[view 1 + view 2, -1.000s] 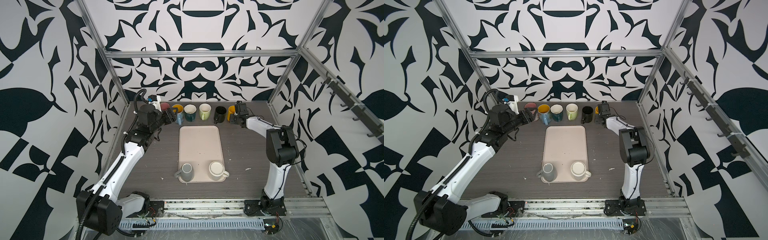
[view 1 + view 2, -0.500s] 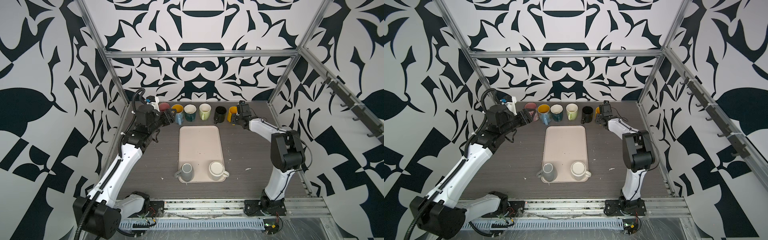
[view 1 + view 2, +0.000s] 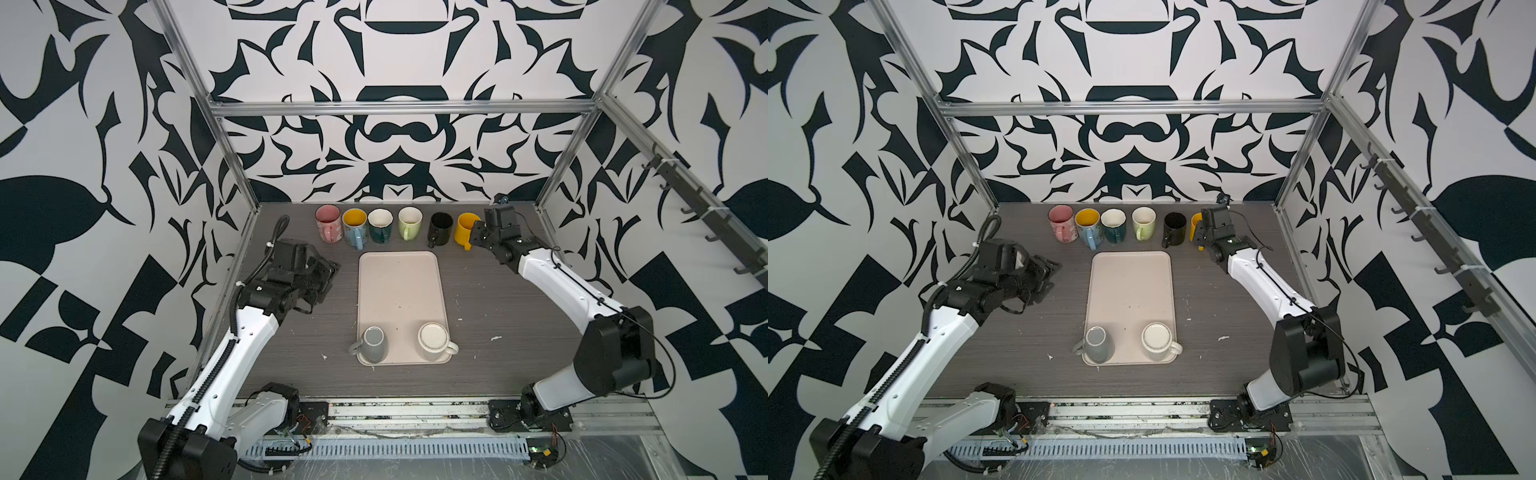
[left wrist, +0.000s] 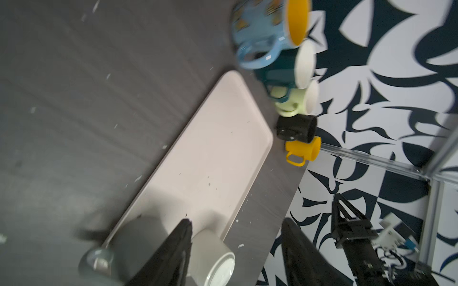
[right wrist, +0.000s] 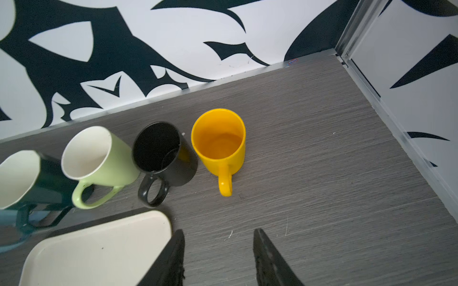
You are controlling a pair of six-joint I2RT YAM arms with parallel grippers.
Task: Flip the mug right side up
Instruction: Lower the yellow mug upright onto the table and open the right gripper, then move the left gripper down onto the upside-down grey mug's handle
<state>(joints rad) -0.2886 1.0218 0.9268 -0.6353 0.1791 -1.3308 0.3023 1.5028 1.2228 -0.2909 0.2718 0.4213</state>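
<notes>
The left arm [image 3: 249, 336] rises from the near left corner. Its wrist is bent toward the tray [image 3: 399, 291], high over the counter [image 3: 490, 291] beside the tray's far left edge. The left jaws stand partly apart with nothing between them.

The right arm [image 3: 557, 282] stretches from the near right to the far right corner. The right jaws are likewise apart and empty, and they sit near the yellow mug [image 5: 219, 143] on its near side without touching it.

That mug stands upright at the right end of a row along the far edge. The black mug [image 3: 440, 228] is close on its left, then come the light green mug [image 3: 409, 222], the dark green mug [image 3: 380, 224], the blue mug [image 3: 354, 227] and the pink mug [image 3: 328, 222].

At the tray's near end a grey mug [image 3: 372, 344] and a white mug [image 3: 433, 340] both stand mouth down with handles pointing outward, well apart from both arms. The tray's rim lies between the left jaws and the grey mug.
</notes>
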